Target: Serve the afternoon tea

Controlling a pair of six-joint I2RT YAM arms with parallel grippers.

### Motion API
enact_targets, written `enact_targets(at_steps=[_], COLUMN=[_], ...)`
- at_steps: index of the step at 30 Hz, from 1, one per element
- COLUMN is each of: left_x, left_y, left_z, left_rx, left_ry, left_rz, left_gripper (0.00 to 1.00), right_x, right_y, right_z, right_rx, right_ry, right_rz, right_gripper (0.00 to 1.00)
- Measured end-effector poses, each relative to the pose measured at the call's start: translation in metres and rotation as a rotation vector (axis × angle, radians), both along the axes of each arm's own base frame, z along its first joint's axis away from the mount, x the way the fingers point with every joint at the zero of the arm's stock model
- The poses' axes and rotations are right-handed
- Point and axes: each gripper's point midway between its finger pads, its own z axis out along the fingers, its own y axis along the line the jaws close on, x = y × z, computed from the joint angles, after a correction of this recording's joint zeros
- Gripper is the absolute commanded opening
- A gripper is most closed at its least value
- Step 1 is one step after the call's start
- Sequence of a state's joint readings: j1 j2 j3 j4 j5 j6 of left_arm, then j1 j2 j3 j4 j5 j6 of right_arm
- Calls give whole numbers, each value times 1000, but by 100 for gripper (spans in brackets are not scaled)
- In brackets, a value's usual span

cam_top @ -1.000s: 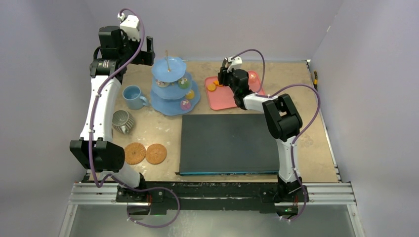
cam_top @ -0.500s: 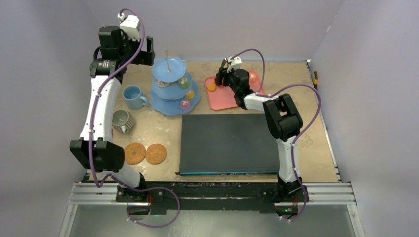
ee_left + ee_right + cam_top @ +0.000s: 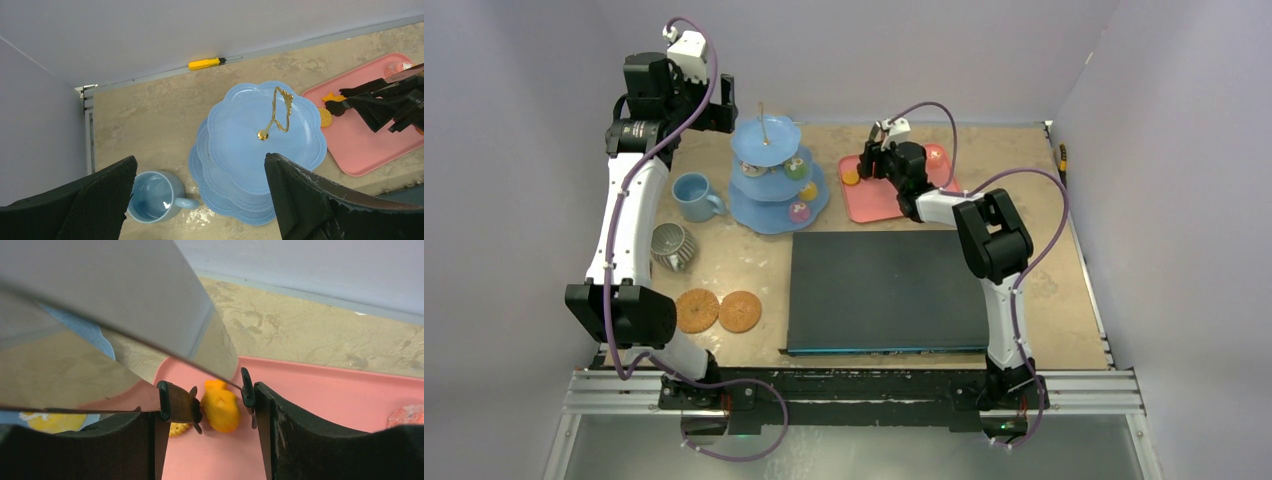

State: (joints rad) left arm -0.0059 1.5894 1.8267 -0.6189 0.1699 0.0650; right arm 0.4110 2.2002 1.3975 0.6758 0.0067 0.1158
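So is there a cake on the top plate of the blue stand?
No, the top plate is bare except its gold handle.

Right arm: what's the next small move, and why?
Probably squeeze the right gripper slightly so the tongs pinch the orange cake. Their tips stand on either side of it on the pink tray, and it doesn't look lifted. The stand has a bare top tier.

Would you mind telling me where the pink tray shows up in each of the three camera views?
Top external: the pink tray lies far centre-right on the table.
Left wrist: the tray runs off the right edge.
Right wrist: the tray fills the lower middle and right, below the tongs.
Shared landmark: the ridged yellow-orange cake near the tray's left end.
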Motion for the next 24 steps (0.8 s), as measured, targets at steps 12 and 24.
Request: enact_targets(at_steps=[12,24], left_x=[0,0], left_y=[0,0], left_z=[0,0], left_rx=[0,-1], left_ry=[0,-1], left_rz=[0,-1], left_gripper=[99,99], right_x=[0,-23], right_y=[-1,-4], right_z=[-4,61], right_rx=[-5,26], right_ry=[5,-70], right_rz=[-4,-9], right_gripper=[43,39])
